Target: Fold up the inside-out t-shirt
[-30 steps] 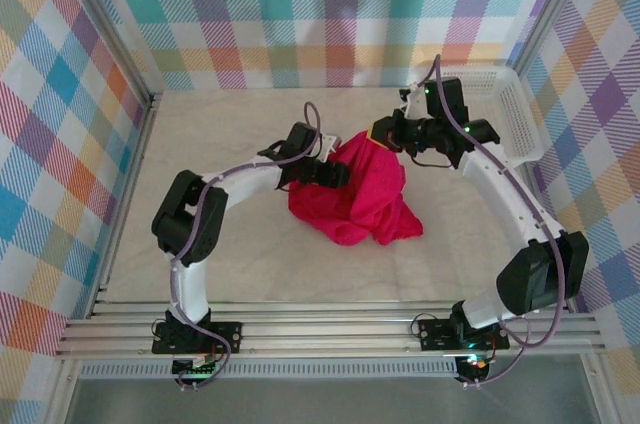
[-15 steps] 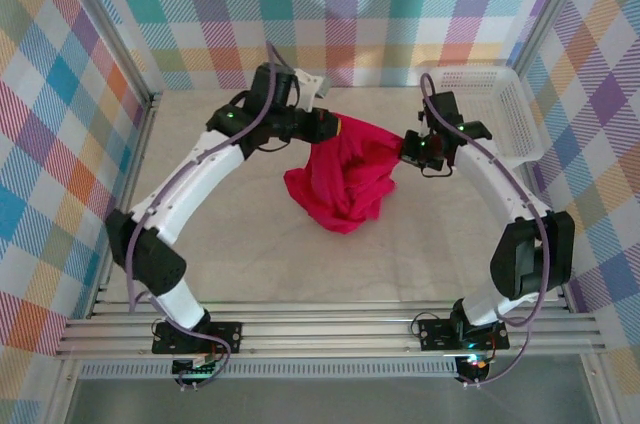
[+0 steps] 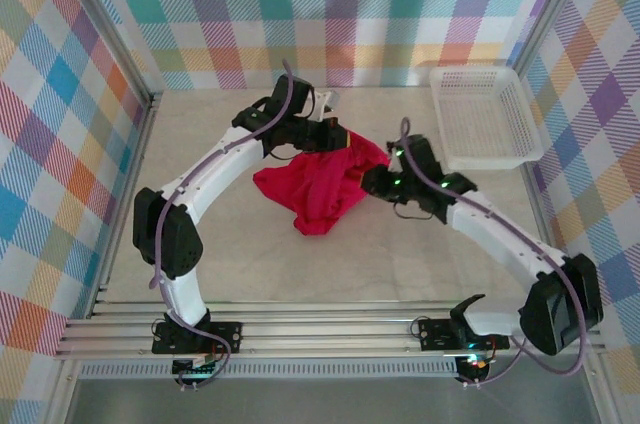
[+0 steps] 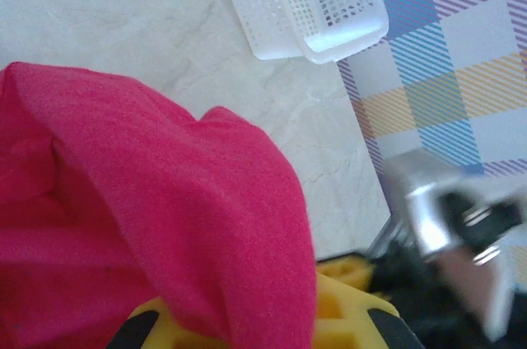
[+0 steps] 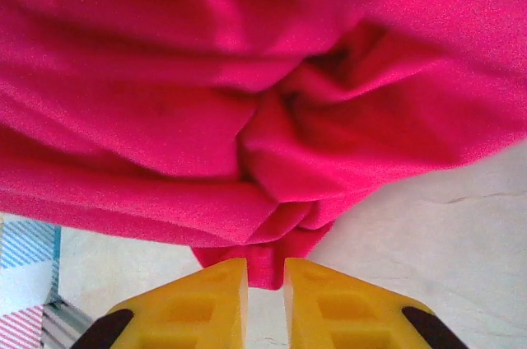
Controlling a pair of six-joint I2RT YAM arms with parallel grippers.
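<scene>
The inside-out t-shirt is a crumpled red bundle at mid-table, hanging partly lifted from my left gripper. My left gripper holds its far upper edge. In the left wrist view the red fabric drapes over and between the yellow fingers, hiding the left gripper tips. My right gripper is empty, just by the shirt's right edge. In the right wrist view a tip of the shirt shows beyond the narrow, empty gap of the right gripper.
A white mesh basket stands at the back right, also visible as the basket in the left wrist view. The right arm shows blurred close by there. Checked walls enclose the pale table.
My right gripper swung nearer, away from the basket. The left gripper rose. The shirt sank lower and spread leftward, now held by the left gripper only.
</scene>
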